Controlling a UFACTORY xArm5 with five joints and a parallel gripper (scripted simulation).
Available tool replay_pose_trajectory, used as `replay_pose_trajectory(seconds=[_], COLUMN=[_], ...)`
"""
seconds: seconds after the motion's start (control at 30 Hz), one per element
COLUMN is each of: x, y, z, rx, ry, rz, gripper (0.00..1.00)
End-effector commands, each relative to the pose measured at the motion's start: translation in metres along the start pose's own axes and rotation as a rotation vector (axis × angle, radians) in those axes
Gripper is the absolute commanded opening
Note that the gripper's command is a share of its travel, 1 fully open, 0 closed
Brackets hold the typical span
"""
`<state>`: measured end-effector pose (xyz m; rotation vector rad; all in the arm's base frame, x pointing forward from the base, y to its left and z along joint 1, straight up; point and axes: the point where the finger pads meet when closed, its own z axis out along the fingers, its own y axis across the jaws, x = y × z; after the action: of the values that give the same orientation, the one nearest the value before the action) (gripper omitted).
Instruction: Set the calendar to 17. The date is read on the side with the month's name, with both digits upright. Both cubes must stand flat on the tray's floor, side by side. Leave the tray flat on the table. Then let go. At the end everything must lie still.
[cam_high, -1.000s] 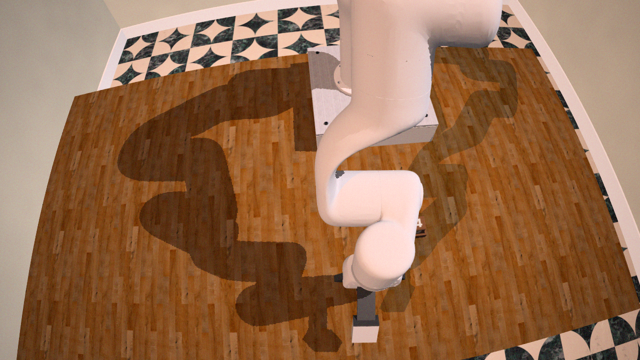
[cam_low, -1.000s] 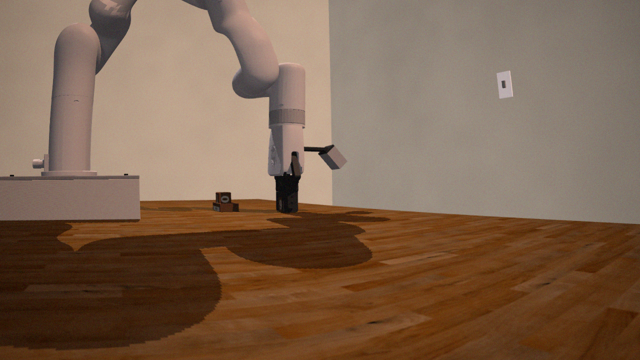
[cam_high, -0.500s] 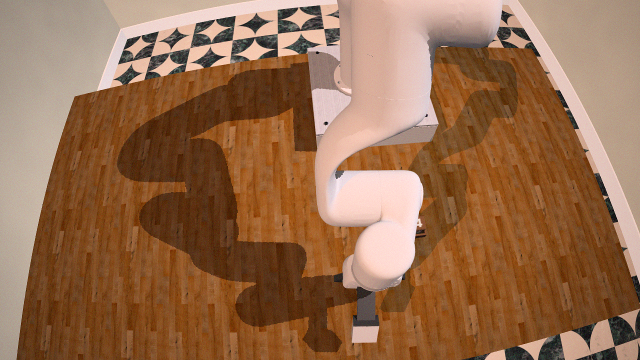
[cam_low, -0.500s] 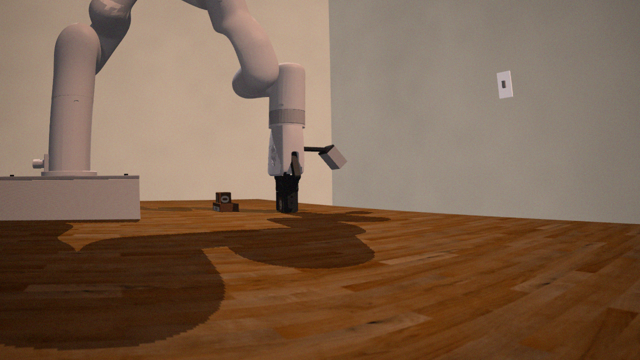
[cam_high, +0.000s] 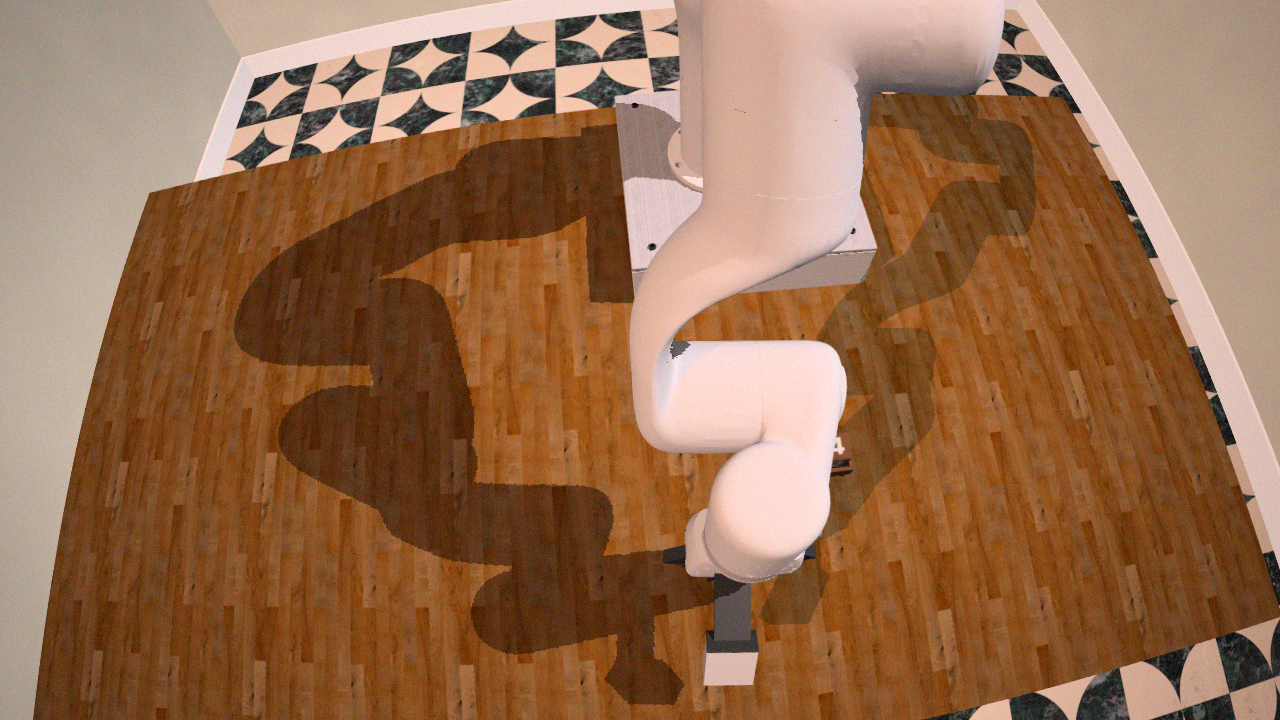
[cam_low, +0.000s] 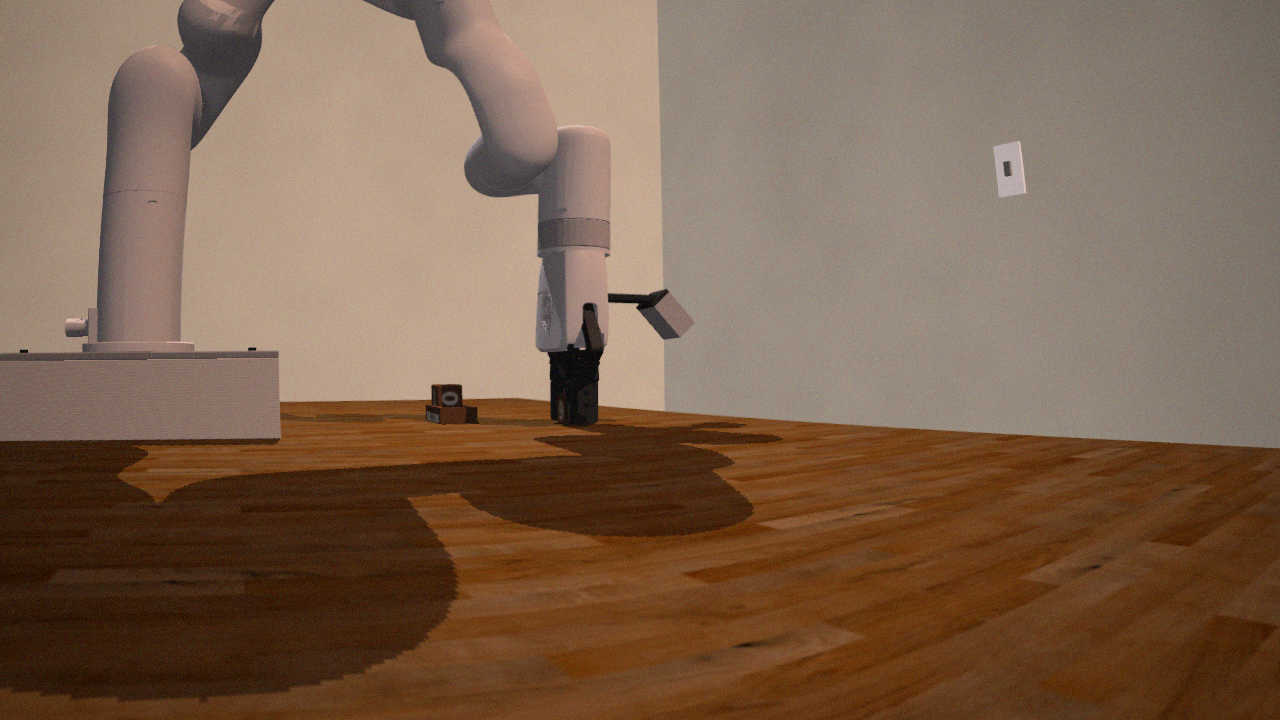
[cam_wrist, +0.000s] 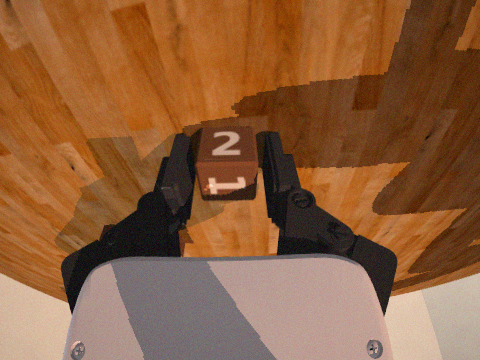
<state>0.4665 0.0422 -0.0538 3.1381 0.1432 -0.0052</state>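
Note:
A brown cube (cam_wrist: 227, 162) stands on the table between my fingers in the wrist view. A white 2 is on the face toward the camera, and a 1 lying sideways is on its top. My gripper (cam_wrist: 228, 151) (cam_low: 574, 417) is open, low at the table, with a narrow gap on each side of the cube. The other cube (cam_high: 837, 445) (cam_low: 446, 394) sits at the tray (cam_high: 843, 468) (cam_low: 452, 414), its top showing a 4 and one side a 0. The arm hides part of the tray in the top view. The month's name cannot be read.
The robot's base block (cam_high: 751, 274) (cam_low: 134, 394) stands behind the tray. The tray and its cube are between the base and my gripper in the exterior view. The arm and its shadows cover much of the wooden table (cam_high: 1029, 501) (cam_low: 895, 573).

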Motion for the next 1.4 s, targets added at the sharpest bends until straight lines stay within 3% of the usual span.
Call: replay_pose_trajectory(seconds=[0.0, 0.2, 0.5, 0.9, 1.17, 1.2, 1.37], x=[0.001, 0.001, 0.001, 0.001, 0.001, 0.001, 0.001], y=[0.0, 0.0, 0.0, -0.001, -0.001, -0.001, -0.001], z=[-0.001, -0.004, -0.028, -0.085, -0.091, -0.091, -0.091], rx=[0.0, 0.0, 0.0, 0.0, 0.0, 0.0, 0.0], ry=[0.004, 0.004, 0.004, 0.004, 0.004, 0.004, 0.004], rz=[0.0, 0.0, 0.0, 0.0, 0.0, 0.0, 0.0], gripper=[0.47, 0.47, 0.47, 0.47, 0.47, 1.0, 1.0])
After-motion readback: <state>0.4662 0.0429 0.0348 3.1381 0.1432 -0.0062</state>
